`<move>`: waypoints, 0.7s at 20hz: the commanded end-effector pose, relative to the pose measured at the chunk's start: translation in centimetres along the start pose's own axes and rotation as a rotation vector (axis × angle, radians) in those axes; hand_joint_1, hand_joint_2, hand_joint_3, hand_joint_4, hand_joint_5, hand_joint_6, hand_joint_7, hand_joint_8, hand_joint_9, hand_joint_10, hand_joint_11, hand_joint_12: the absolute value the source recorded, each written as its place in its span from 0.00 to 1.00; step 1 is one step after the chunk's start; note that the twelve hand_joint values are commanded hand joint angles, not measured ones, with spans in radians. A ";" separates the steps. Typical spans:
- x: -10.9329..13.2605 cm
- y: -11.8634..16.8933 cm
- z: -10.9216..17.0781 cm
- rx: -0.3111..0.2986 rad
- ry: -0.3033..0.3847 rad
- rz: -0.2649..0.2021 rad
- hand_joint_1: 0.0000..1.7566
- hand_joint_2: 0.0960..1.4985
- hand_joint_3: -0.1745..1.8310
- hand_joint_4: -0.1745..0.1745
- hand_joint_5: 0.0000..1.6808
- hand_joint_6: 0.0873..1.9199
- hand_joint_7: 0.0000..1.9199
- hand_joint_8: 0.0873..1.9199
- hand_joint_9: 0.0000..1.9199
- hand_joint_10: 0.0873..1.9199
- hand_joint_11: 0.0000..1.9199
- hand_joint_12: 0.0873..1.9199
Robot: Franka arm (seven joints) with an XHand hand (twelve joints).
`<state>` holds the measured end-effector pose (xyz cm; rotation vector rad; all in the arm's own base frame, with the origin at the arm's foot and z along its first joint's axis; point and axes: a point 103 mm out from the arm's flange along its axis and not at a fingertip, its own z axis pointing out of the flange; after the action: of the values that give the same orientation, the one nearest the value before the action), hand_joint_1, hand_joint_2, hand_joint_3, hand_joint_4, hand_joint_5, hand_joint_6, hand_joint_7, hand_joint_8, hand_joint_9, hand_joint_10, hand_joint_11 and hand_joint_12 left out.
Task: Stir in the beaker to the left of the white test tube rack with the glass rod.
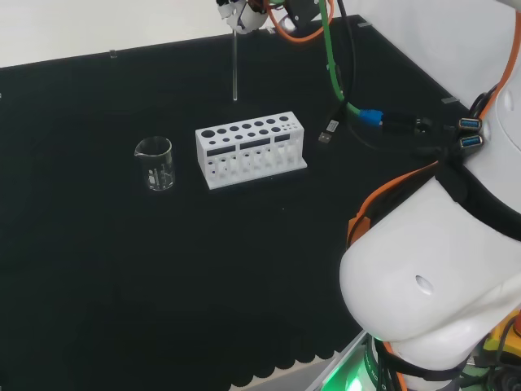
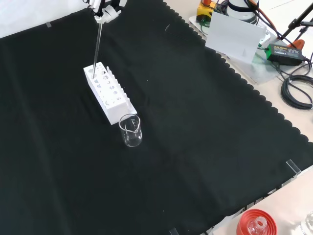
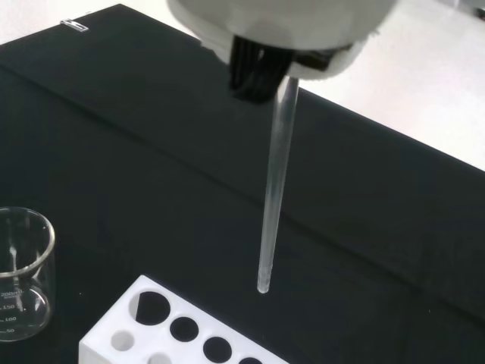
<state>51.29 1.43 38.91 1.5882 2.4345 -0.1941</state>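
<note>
A clear glass rod (image 1: 234,69) hangs upright from my hand (image 1: 242,14) at the top edge of the head view, above and behind the white test tube rack (image 1: 249,149). In the front view the hand (image 2: 104,11) holds the rod (image 2: 97,46) over the far end of the rack (image 2: 108,93). The wrist view shows the rod (image 3: 275,189) pinched under the hand (image 3: 280,30), its tip above the cloth just past the rack (image 3: 163,326). An empty clear beaker (image 1: 155,163) stands left of the rack in the head view, apart from the rod. It appears as beaker (image 2: 130,130) and beaker (image 3: 23,273).
Cables and a USB plug (image 1: 328,133) lie right of the rack in the head view. The arm's white links (image 1: 440,261) fill the right. In the front view a red ribbed stand (image 2: 257,224) sits at the cloth's near edge, and a white board (image 2: 234,36) with cables lies beyond the scalloped edge.
</note>
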 end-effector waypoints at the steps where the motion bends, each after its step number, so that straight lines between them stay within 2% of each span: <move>1: 0.4 0.3 -0.5 0.002 -0.011 -0.010 0.75 0.37 0.46 0.00 0.70 0.30 0.69 0.43 0.88 0.32 0.83 0.37; 6: 1.0 0.8 -0.8 0.003 -0.009 -0.018 0.75 0.38 0.46 0.00 0.70 0.30 0.69 0.43 0.88 0.32 0.83 0.37; 14: 3.7 3.0 -1.3 0.002 -0.001 -0.075 0.75 0.38 0.46 0.00 0.70 0.29 0.69 0.43 0.88 0.31 0.83 0.37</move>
<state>52.14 4.49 39.50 1.5297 2.4662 -0.2063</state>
